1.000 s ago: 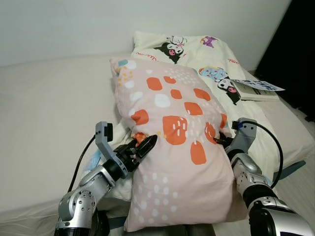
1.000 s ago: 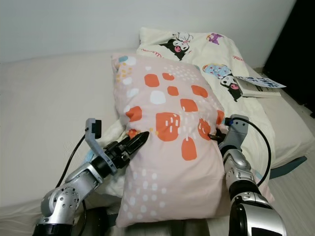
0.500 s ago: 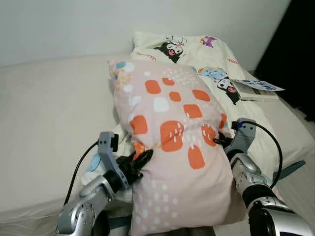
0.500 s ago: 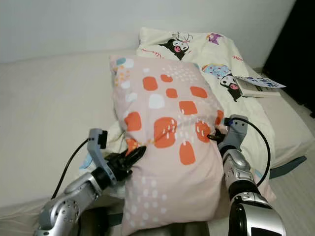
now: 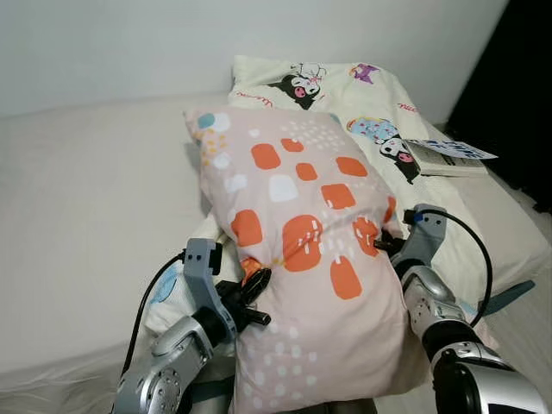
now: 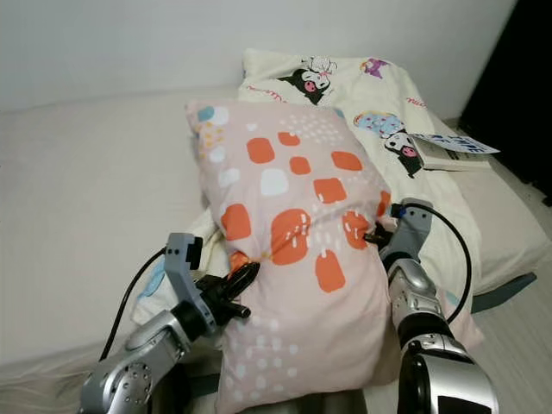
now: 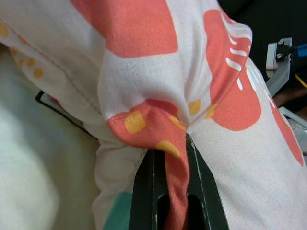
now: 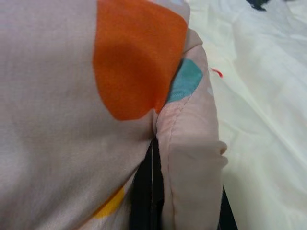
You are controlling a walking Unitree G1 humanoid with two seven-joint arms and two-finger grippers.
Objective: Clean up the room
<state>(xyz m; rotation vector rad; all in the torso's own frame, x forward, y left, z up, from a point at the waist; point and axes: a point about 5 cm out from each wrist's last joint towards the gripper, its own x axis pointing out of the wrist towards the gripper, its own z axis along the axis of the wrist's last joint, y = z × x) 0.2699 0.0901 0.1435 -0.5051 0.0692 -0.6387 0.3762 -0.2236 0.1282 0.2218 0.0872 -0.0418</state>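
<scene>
**Q:** What has changed in the last second?

**A:** My left gripper (image 5: 256,289) has dropped lower and pulled back toward my body, taking its fold of the pillow (image 5: 310,250) with it. A second ago it sat higher against the pillow's left edge. The pillow's far top corner now leans a little more to my left. My right gripper (image 5: 385,244) has hardly moved.

**Q:** Where is the pillow, and how are you holding it?

**A:** It is a pale pink pillow with orange patches, lying lengthwise in front of me on the bed (image 5: 78,216), its near end hanging between my arms. My left fingers (image 7: 204,191) are closed around a bunched orange fold of the cover, clearly seen from the left wrist. My right gripper is pinched on the seam at the right edge; the right wrist view shows that hem drawn tightly down into it.

**Q:** What lies around it?

**A:** Behind the pillow is a cream blanket (image 5: 362,95) printed with cartoon figures. A book (image 5: 444,158) rests on it, well apart from my grippers.

**Q:** What does this mean for tidying the room?

**A:** I judge the pillow is firmly held on both sides and ready to be carried to its place. The uneven height of my grippers may twist it, so I should level them first.
</scene>
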